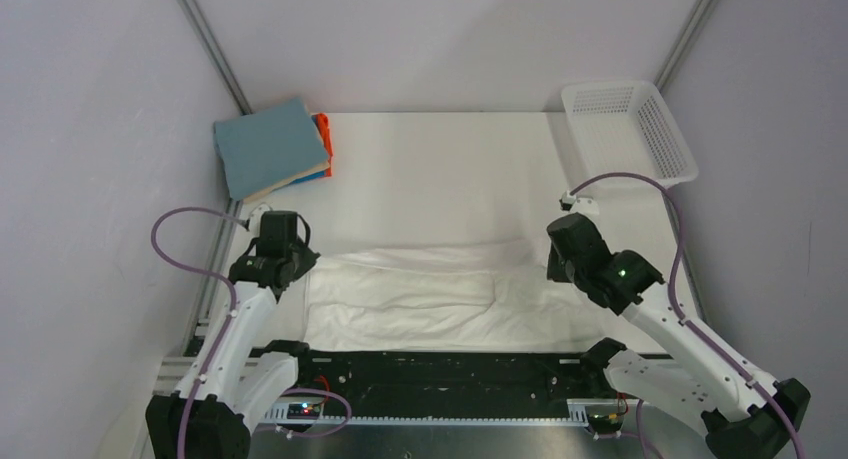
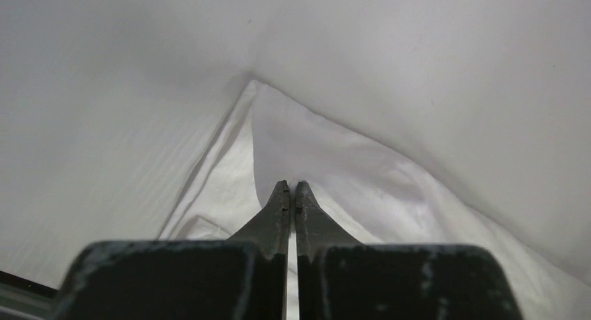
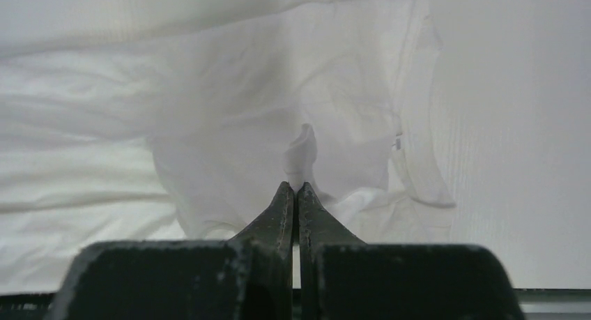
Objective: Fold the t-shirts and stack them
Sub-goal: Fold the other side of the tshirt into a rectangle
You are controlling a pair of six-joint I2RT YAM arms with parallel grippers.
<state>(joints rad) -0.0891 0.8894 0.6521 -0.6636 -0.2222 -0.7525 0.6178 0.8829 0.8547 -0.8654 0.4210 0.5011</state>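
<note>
Top: white t-shirt [image 1: 430,299] lies rumpled along the bench [image 1: 440,179] near edge; folded stack [image 1: 275,149] in far-left corner
Left wrist: left pincer [image 2: 290,187] closed on tented cloth
Right wrist: right pincer [image 3: 293,187] clamped on a small nub; the thin bite could slip, spoiling the fold

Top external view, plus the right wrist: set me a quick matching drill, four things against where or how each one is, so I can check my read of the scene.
Things:
1. white t-shirt
2. folded stack of t-shirts
3. mesh basket
4. right gripper

Places or states:
A. far-right corner
B. jaws shut on a small tuft of white cloth
C. far-left corner, blue-grey on top
D. spread crumpled along the near edge

Pairs: 1-D, 2-C, 3-A, 4-B.
</note>
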